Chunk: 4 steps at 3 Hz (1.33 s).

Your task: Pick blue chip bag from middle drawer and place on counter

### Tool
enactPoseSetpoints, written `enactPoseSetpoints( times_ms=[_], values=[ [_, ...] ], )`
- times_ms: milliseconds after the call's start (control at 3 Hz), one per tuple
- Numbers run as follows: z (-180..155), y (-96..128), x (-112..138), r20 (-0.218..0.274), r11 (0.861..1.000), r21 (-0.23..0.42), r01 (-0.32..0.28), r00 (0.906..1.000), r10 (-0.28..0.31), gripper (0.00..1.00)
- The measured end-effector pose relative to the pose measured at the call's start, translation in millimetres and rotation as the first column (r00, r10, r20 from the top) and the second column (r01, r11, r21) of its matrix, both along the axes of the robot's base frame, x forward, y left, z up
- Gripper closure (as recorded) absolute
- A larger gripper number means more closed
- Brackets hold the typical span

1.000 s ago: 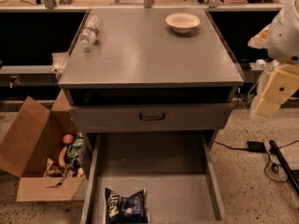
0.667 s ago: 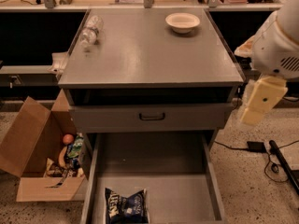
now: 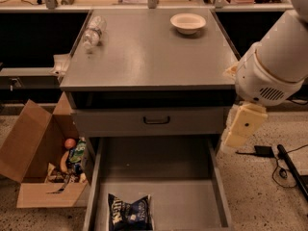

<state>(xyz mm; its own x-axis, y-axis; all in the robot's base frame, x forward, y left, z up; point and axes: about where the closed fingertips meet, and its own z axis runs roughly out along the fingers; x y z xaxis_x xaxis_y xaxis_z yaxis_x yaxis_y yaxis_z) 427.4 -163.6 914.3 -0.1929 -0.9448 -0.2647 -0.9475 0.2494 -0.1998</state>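
Lying flat on the bare floor of the wide, shallow grey metal middle drawer (image 3: 187, 196), which stands pulled out below the cabinet, is the small, crinkly navy blue chip bag (image 3: 130, 212). It sits toward the front, nearer the left wall than the right. Its face is up, showing white lettering and pale markings, and its crimped top edge flares at both corners. Its lower edge runs out of view. Above the drawer is a closed grey drawer front with a black handle (image 3: 156, 121), and over that the broad matte grey counter (image 3: 144, 52). The counter carries a shallow cream bowl (image 3: 187, 22) at the back right and a clear plastic bottle (image 3: 93, 32) on its side at the back left. The cream-coloured gripper (image 3: 243, 126) hangs from the bulky white arm (image 3: 274, 66) just off the cabinet's right side, level with the closed drawer front and well apart from the bag. Whether it is released or clenched I cannot tell. An open cardboard box (image 3: 29, 148) of mixed items stands on the floor to the left.
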Motion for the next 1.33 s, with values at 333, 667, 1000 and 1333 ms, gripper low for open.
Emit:
enactPoseSetpoints(
  times_ms=[333,667,1000,1333],
  values=[
    [-48,6,1,-0.055,1.000,0.003,-0.019,0.9983,0.019,0.00],
    [-116,37,-10,-0.145,0.999,0.000,-0.040,0.9886,0.040,0.00],
    [-192,83,-34,-0.288,0.998,0.017,-0.064,0.9553,0.066,0.00],
    [-253,98,-62,-0.403,0.996,0.060,-0.067,0.9111,0.085,0.00]
  ],
)
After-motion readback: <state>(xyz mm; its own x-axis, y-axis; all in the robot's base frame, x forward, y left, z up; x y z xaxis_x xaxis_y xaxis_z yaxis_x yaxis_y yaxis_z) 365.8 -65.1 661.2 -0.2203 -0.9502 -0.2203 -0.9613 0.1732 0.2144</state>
